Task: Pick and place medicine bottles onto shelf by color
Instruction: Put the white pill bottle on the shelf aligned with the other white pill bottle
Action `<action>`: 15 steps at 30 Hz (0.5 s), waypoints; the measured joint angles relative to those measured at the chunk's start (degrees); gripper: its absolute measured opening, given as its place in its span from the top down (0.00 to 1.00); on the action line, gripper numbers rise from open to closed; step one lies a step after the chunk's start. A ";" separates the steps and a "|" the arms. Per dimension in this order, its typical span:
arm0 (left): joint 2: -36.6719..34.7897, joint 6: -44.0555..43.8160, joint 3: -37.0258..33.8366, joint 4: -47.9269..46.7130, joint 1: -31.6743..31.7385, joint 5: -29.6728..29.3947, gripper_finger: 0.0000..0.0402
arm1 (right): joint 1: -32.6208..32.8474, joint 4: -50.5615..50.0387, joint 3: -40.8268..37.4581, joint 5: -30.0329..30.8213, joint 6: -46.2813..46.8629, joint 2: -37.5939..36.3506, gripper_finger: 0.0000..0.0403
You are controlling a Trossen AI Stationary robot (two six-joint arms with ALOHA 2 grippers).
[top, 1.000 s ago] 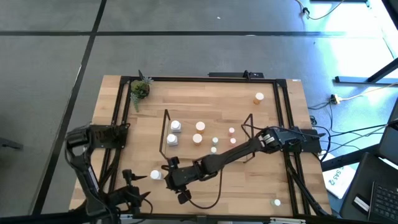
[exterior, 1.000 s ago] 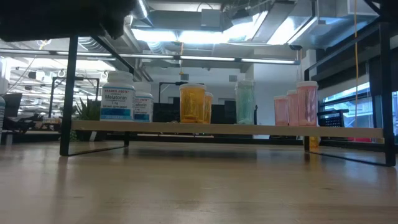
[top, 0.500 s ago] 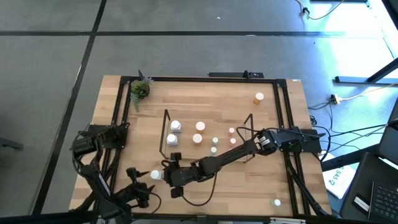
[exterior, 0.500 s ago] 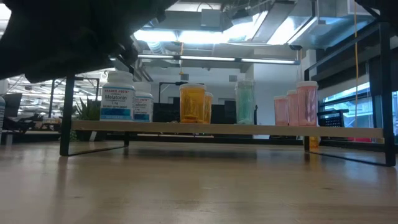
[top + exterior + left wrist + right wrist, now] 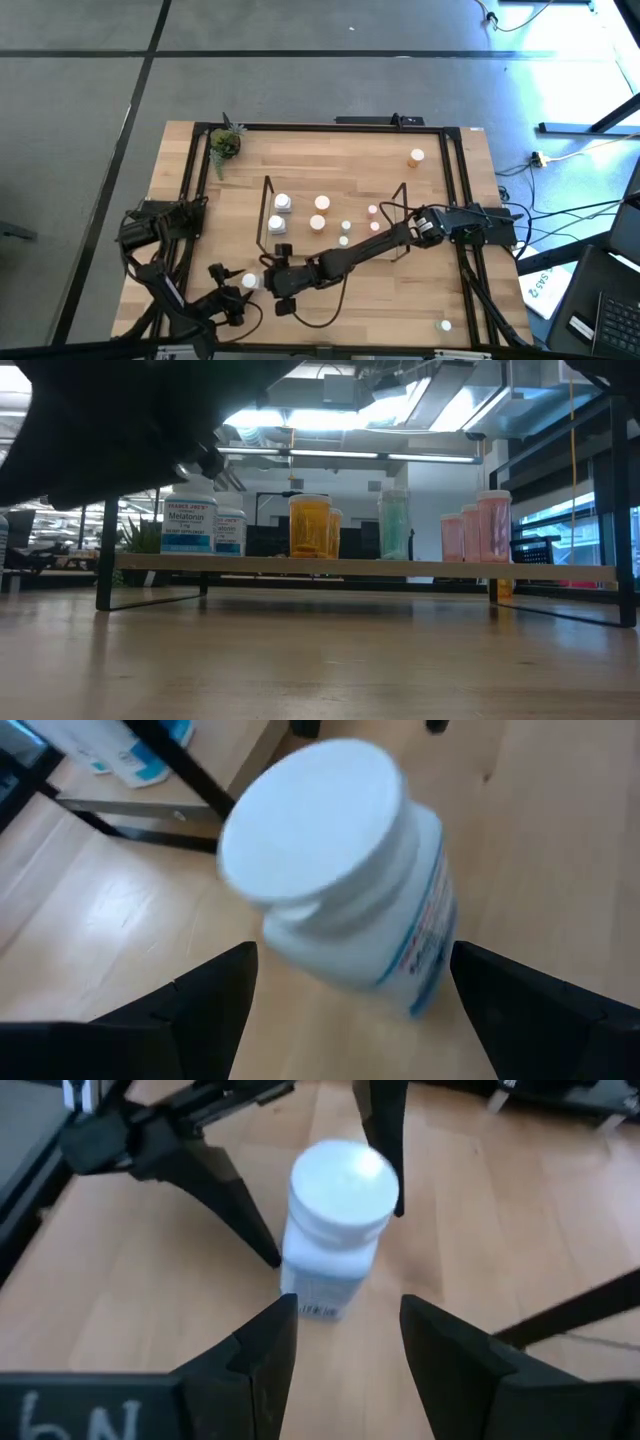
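Bottle (image 5: 250, 282) stands on wood table (image 5: 340, 160).

12 med bottles (image 5: 283, 203), 1 shelf (image 5: 266, 215), 1 plant (image 5: 225, 144), 2 arms (image 5: 370, 248)

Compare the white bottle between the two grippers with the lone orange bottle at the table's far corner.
The white bottle has a white body with a printed label; the orange bottle has an orange body. The white bottle stands near the table's front edge, between the open left gripper and right gripper; the orange bottle stands alone. Both are upright, white-capped and off the shelf.
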 joint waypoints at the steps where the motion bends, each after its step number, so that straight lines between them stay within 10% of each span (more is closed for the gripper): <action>1: 0.00 1.14 -0.06 0.69 0.33 -0.10 0.19 | -0.04 -0.62 0.00 -0.04 0.16 0.00 0.55; 15: -0.02 12.36 -0.07 10.92 4.89 -1.77 0.19 | -0.08 -0.99 0.00 -0.59 -0.36 0.00 0.55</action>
